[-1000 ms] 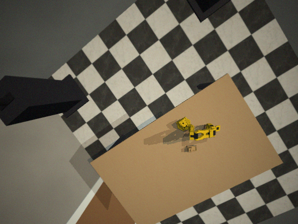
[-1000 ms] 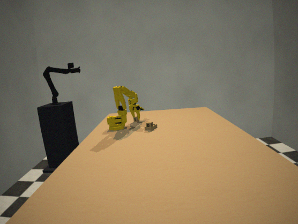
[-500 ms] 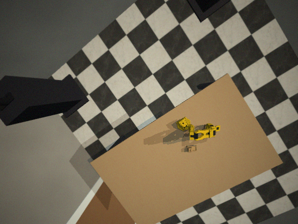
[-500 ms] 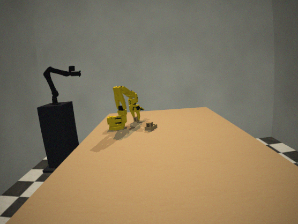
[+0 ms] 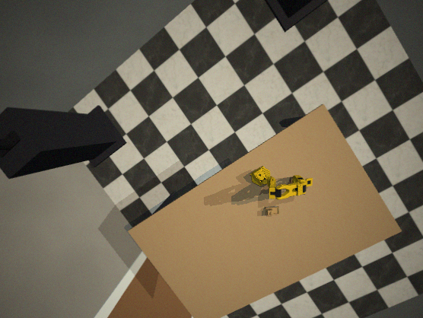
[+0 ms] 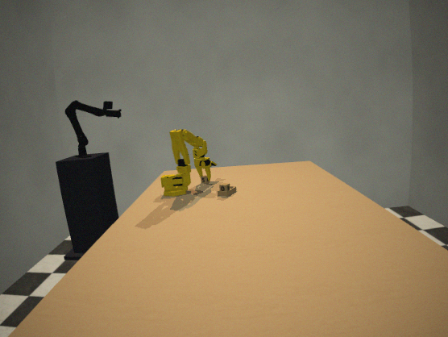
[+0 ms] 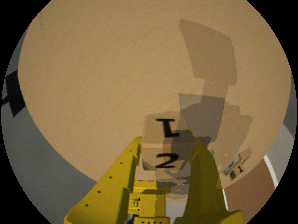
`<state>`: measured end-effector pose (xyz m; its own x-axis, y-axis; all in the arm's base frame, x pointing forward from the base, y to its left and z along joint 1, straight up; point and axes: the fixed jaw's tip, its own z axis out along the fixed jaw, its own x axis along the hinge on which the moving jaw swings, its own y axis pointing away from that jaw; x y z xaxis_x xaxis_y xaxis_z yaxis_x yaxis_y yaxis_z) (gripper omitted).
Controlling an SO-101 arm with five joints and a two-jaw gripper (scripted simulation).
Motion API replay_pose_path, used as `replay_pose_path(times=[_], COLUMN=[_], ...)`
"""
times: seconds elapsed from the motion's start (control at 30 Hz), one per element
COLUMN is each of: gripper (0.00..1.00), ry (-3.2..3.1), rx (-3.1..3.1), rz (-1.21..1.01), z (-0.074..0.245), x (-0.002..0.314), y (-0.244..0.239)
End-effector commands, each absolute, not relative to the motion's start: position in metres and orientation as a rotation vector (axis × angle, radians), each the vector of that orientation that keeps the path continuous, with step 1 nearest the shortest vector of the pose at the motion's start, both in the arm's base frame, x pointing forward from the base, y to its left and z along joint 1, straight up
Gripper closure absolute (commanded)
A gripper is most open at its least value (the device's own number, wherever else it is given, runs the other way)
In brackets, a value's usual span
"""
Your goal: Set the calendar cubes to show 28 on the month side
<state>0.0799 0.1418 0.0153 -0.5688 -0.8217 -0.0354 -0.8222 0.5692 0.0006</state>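
A wooden cube (image 6: 204, 180) (image 7: 167, 131) stands on the table between my fingertips. In the wrist view it shows a 1 on its top part and a 2 on the side nearer the camera. My gripper (image 6: 205, 178) (image 7: 167, 143) is slightly open around it, fingers close beside two sides. The small tray (image 6: 226, 194) (image 5: 278, 211) lies flat on the table beside the arm. A second cube (image 6: 223, 188) is in the tray, showing a 0 to the exterior view. Small digits 8 and 1 show there in the wrist view. The month's name is not readable.
The yellow arm's base (image 6: 174, 187) (image 5: 260, 176) stands near the table's long edge. The tan table (image 5: 243, 251) (image 6: 242, 258) lies under everything. A black arm (image 6: 74, 117) stands on a dark pedestal (image 6: 90, 201) beyond the table.
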Motion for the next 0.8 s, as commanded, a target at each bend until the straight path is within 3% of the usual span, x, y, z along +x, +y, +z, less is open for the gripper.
replay_pose_path(times=[0.0, 0.43, 0.77], gripper=[0.76, 0.65, 0.64], ry=[2.744, 2.744, 2.744], rx=[-1.434, -1.434, -1.434], rz=[0.042, 0.042, 0.042], z=[0.0161, 0.0161, 0.0163], x=[0.0802, 0.0802, 0.0802], y=[0.1446, 0.1446, 0.1446])
